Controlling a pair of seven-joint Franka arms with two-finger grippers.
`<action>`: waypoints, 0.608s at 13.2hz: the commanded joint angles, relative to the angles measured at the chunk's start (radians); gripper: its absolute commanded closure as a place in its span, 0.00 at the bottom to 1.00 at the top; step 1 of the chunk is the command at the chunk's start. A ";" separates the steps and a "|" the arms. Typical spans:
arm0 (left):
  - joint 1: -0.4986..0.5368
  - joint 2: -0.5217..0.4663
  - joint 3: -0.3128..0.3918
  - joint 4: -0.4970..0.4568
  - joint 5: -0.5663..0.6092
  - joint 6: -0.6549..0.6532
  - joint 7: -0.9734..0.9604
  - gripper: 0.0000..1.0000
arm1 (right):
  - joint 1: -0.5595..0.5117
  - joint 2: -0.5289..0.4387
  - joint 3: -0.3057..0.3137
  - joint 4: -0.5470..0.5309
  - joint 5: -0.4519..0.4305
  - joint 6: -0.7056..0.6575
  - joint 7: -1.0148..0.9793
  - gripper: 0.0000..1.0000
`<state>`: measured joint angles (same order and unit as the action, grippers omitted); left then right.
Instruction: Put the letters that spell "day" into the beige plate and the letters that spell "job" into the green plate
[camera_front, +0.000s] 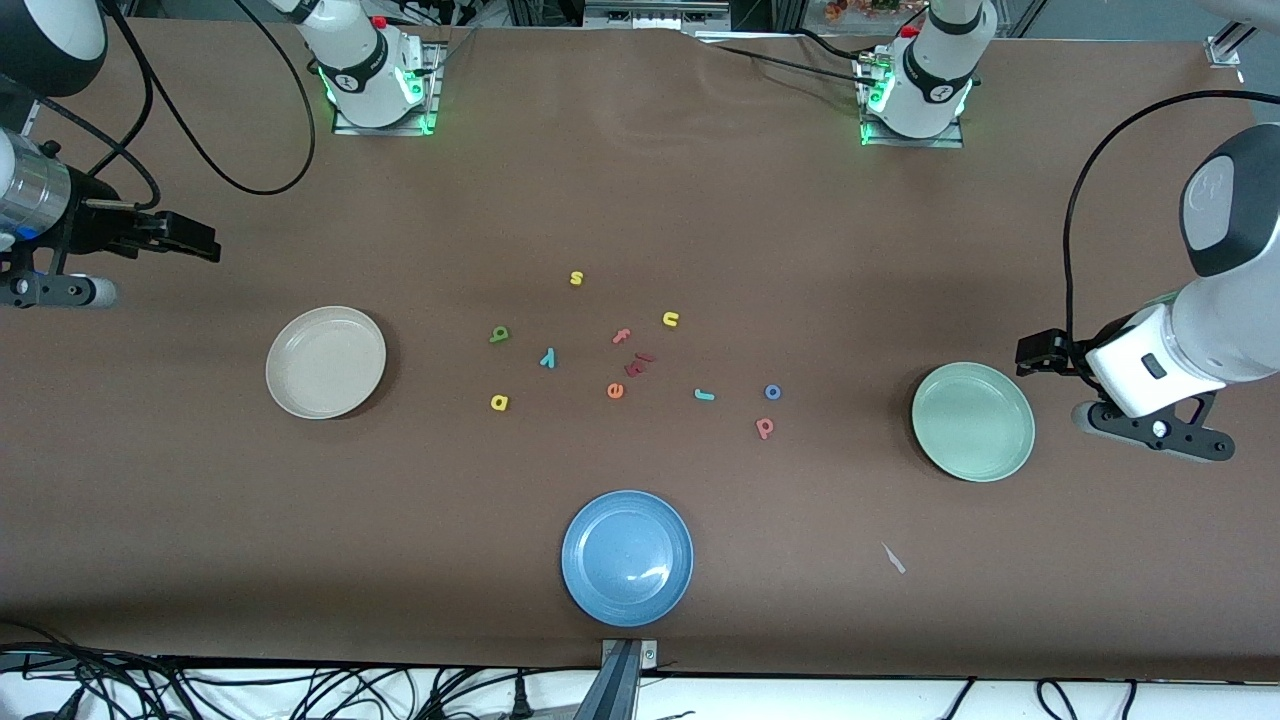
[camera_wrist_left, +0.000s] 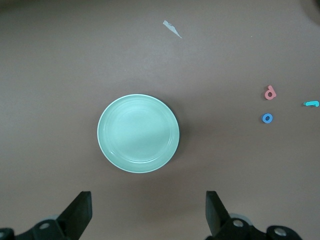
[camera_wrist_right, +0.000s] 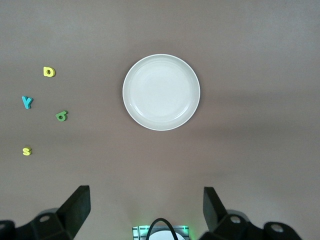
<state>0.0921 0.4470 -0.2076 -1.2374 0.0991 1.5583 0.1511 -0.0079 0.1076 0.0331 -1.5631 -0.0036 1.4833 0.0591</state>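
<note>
Letters (camera_front: 547, 358) "y", "s", "u", "e", "o" (loose on table (camera_front: 640, 200))

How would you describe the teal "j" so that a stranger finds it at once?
Start at the green plate toward the left arm's end of the table and move toward the middle cluster of letters. Past the blue "o" lies the teal "j", beside the orange "e". It is a thin hook; the other teal letter, the "y", is forked.

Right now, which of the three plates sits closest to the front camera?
The blue plate. It lies lowest in the front view, near the table's edge, while the beige plate and the green plate sit farther up at the table's two ends.
</note>
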 joint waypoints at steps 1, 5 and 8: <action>-0.002 -0.008 0.007 -0.005 -0.033 0.006 0.015 0.00 | -0.001 0.006 -0.004 0.020 0.013 -0.011 -0.021 0.00; -0.002 -0.008 0.007 -0.004 -0.035 0.006 0.010 0.00 | -0.001 0.006 -0.004 0.021 0.011 -0.009 -0.021 0.00; -0.002 -0.007 0.008 -0.004 -0.036 0.006 -0.007 0.00 | -0.001 0.006 -0.004 0.020 0.013 -0.008 -0.021 0.00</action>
<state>0.0921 0.4469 -0.2076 -1.2374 0.0990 1.5596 0.1486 -0.0078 0.1079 0.0331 -1.5631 -0.0037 1.4833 0.0590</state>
